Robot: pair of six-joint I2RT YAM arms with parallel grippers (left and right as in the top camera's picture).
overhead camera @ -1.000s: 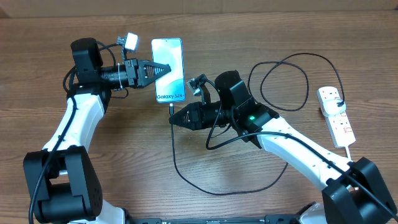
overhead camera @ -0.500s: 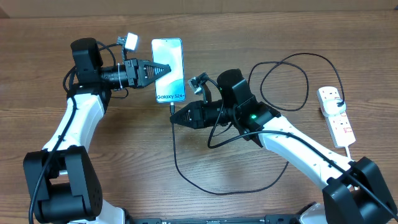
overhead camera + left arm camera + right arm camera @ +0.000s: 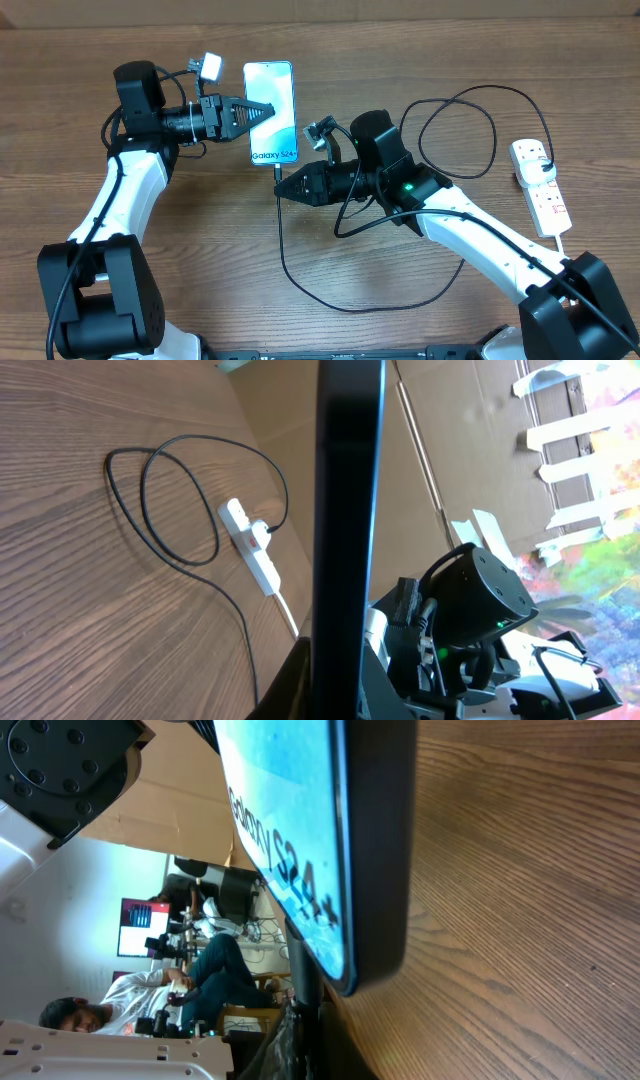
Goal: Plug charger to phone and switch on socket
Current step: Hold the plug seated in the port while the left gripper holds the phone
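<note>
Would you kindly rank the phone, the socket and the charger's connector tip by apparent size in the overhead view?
1. phone: about the socket's length, but clearly wider.
2. socket: long and narrow.
3. connector tip: tiny, just below the phone's end.

The phone (image 3: pixel 271 112) shows a pale blue screen fading to white, framed by a black edge and carrying dark lettering at one end, the charger (image 3: pixel 280 230) is thin and black, the socket (image 3: pixel 548 200) is plain white, and the table (image 3: pixel 200 270) is brown with streaky wood grain.
</note>
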